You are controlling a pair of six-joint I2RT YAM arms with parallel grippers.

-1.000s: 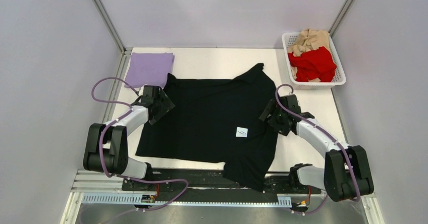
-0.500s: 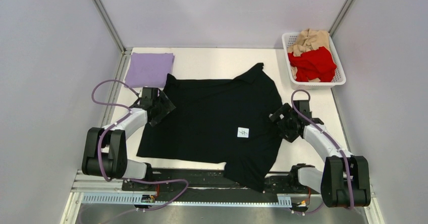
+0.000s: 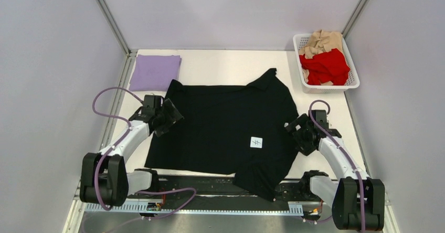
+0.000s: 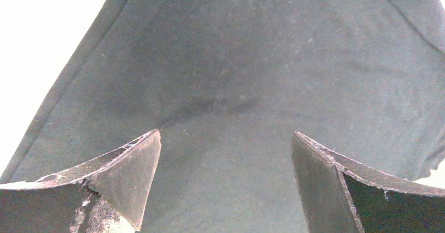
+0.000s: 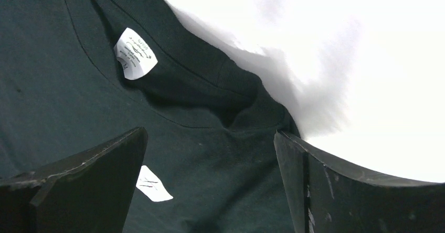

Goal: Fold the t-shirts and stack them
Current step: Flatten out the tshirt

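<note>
A large black t-shirt (image 3: pixel 220 120) lies spread on the white table, with a small white tag (image 3: pixel 256 142) near its right side. One corner hangs over the near edge. My left gripper (image 3: pixel 167 118) is open and low over the shirt's left edge; the left wrist view (image 4: pixel 225 133) shows only black cloth between the fingers. My right gripper (image 3: pixel 295 133) is open over the shirt's right edge; in the right wrist view (image 5: pixel 210 133) it sits by the collar and its tag (image 5: pixel 135 53). A folded lavender t-shirt (image 3: pixel 155 71) lies at the back left.
A white basket (image 3: pixel 326 88) at the back right holds a red t-shirt (image 3: pixel 325 67) and a tan t-shirt (image 3: pixel 322 41). Bare white table (image 3: pixel 231 62) shows behind the black shirt and on its right (image 3: pixel 330 107). Grey walls close in both sides.
Both grippers have moved toward the near edge, the right one also to the right. The black shirt has shifted slightly nearer with them, its back left corner still right beside the lavender shirt.
</note>
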